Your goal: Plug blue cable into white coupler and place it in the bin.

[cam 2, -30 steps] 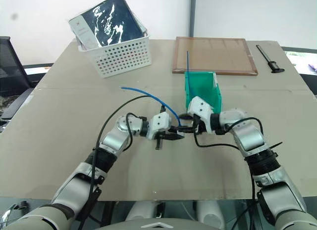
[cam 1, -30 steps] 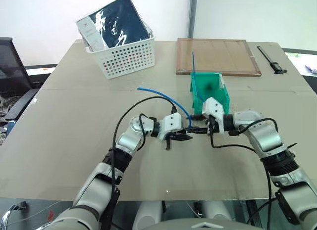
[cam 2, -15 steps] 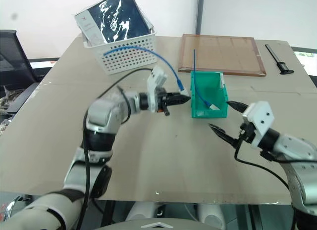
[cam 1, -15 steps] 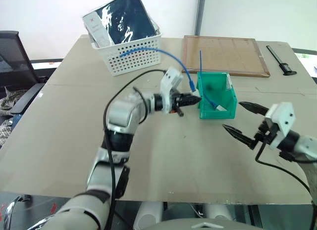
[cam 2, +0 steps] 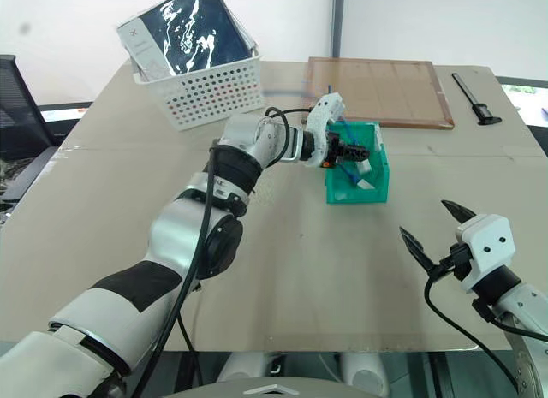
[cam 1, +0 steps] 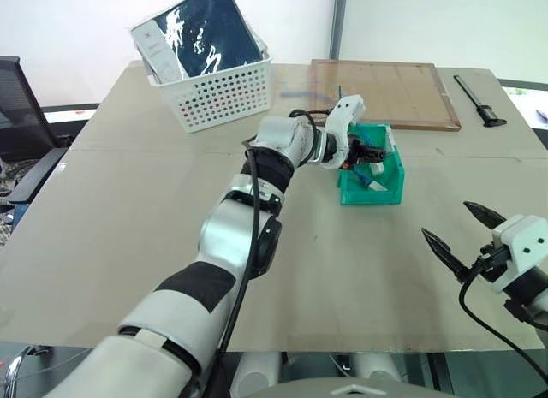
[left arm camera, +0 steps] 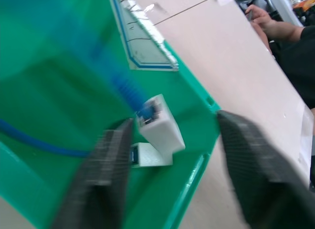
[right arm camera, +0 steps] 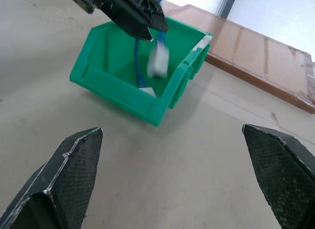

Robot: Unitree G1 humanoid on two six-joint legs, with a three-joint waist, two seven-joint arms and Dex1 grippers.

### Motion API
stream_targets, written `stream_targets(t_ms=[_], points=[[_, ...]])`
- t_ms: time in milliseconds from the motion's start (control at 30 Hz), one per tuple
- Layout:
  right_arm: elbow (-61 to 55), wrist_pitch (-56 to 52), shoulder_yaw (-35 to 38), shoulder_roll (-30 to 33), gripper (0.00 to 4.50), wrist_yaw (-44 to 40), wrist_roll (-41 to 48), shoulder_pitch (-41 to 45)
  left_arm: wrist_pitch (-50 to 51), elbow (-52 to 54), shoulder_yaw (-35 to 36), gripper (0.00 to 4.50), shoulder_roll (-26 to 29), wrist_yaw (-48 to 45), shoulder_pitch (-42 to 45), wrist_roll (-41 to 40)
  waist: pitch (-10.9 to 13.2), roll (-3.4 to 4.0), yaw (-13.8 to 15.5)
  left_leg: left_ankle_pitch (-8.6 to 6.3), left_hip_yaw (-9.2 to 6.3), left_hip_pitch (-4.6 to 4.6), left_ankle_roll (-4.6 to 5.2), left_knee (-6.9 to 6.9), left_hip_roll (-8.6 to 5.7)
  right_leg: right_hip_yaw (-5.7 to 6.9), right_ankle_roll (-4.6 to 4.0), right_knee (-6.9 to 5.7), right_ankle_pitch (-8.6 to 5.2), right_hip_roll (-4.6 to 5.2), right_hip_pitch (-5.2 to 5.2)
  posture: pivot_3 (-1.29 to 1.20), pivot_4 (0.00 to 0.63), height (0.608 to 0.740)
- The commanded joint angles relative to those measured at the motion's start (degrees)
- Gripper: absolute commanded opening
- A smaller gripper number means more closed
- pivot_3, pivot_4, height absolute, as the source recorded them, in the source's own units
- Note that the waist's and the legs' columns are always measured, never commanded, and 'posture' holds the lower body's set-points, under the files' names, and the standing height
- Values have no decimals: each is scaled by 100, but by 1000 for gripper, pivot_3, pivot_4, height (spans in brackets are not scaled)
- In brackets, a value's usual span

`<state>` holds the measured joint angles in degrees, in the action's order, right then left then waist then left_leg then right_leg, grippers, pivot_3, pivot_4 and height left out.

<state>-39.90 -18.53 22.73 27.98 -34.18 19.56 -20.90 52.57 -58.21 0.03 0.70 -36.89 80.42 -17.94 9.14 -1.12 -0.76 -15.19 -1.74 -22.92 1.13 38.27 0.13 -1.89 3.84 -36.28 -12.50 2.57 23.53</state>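
Note:
My left gripper (cam 1: 366, 151) reaches over the green bin (cam 1: 377, 193) with its fingers (left arm camera: 106, 165) spread open. Just below them, inside the bin, the white coupler (left arm camera: 160, 128) hangs blurred in mid-air, touched by neither finger. The blue cable (left arm camera: 123, 83) is plugged into it and trails across the bin's inside. From the right wrist view the coupler (right arm camera: 158, 61) shows under the left fingers, above the bin (right arm camera: 118, 96). My right gripper (cam 1: 449, 222) is open and empty over the table, well to the right and nearer than the bin.
Another white coupler, plugged onto a second blue cable, lies on the bin's floor. A white perforated basket (cam 1: 214, 94) stands at the back left, a wooden board (cam 1: 385, 94) behind the bin, a black tool (cam 1: 475, 103) at the back right. A person's hand (left arm camera: 261, 17) shows beyond the table.
My left gripper carried the cable and coupler from mid-table up over the bin, then opened and let them go. My right gripper let go, opened wide and drew back to the right.

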Motion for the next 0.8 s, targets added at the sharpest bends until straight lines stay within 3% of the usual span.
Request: stream_targets(t_ms=[33, 100, 233, 333, 400, 800], points=[[-119, 220, 51, -38, 4500, 101, -2, -10, 396, 255, 25, 4458, 276, -468, 310, -54, 0, 0, -3, 0, 1, 0, 0, 0, 0, -1, 1, 1, -1, 0, 0, 0, 150, 738], [-82, 237, -13, -40, 4500, 120, 5, 34, 804, 887, -147, 4458, 559, -771, 157, -125, 1, 2, -16, 0, 5, 2, 0, 0, 0, -5, 1, 0, -1, 0, 0, 0, 150, 738], [62, 255, -66, 36, 4500, 48, 75, 142, 1513, 3566, -119, 4458, 1356, -1128, -967, -677, 7, 11, -26, 0, 4, 8, 0, -2, 5, -14, 1, -8, 0, 0, 2, 0, 150, 738], [304, 182, -110, 206, 4500, -118, 224, 453, 107, 5586, 163, 4458, 1755, -888, -2565, -443, 4, 27, -42, 1, 4, 23, -3, -2, 17, -45, -1, -20, 0, 5, 3, 0, 150, 738], [503, 127, -143, 356, 4500, -249, 330, 691, -586, 6396, 261, 4458, 2058, -1038, -3556, -391, 5, 30, -45, 15, 18, 38, -31, -5, 21, -68, -2, -26, 2, 12, 4, 0, 150, 738], [1900, 359, -14, 1352, 4500, -1574, 608, 1051, -1687, 8168, 1445, 4458, 3110, -1132, -7331, -704, 11, 19, 149, 0, 7, 32, -1, 11, 11, -57, -19, -18, -8, 20, -6, 0, 150, 738]])
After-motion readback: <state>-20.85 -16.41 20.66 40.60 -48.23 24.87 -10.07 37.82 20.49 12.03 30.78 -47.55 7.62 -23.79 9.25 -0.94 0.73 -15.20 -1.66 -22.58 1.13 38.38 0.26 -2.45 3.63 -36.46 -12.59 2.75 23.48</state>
